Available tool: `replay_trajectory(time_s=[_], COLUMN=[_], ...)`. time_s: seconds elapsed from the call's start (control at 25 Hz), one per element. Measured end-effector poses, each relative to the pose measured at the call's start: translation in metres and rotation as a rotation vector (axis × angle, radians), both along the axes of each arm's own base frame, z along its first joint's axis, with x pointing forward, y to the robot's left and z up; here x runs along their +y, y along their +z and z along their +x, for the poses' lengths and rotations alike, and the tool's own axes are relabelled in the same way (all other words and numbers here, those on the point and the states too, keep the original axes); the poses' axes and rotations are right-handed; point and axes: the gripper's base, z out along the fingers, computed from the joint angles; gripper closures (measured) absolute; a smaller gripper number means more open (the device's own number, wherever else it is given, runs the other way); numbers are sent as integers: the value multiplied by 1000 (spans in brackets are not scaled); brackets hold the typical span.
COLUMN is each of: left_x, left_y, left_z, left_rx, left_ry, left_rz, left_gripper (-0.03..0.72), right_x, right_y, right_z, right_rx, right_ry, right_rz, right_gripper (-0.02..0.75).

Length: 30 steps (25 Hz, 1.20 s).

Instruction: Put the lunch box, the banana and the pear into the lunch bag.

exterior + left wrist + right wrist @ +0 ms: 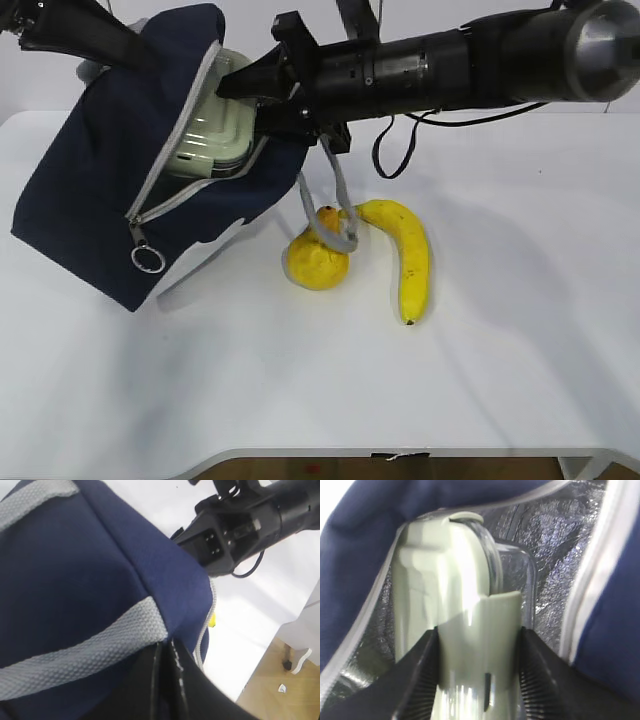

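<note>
Navy lunch bag [90, 200]: 1 | lunch box [465, 630]: 1 | banana [408, 255]: 1 | pear [318, 258]: 1

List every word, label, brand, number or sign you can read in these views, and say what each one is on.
None can be read in any view.
The lunch bag: plain navy fabric and grey webbing, no print.
The lunch box: plain green lid, no lettering.
The banana and the pear: no sticker visible.
The right arm: black housing, no legible marking.
</note>
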Motion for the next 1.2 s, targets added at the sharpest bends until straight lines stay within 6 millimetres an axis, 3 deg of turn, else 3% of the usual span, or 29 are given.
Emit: replay_trajectory(time_s=[0.2, 0.56, 0.72, 1.2], left_x=[0, -13, -22, -21], left_y=[-11, -52, -59, -68], left_z=[8, 29, 31, 39], left_rx=[23, 120, 126, 127], left_ry=[8, -23, -36, -5], left_rz=[8, 19, 20, 23], left_gripper=[694, 694, 694, 694], right_x=[9, 11, 11, 9], right_y=[-30, -74, -83, -88], right_z=[9, 22, 24, 27], right_rx=[67, 166, 179, 159], right_ry=[-5, -63, -66, -98], right_rz=[13, 15, 5, -61], right_gripper=[372, 372, 372, 372])
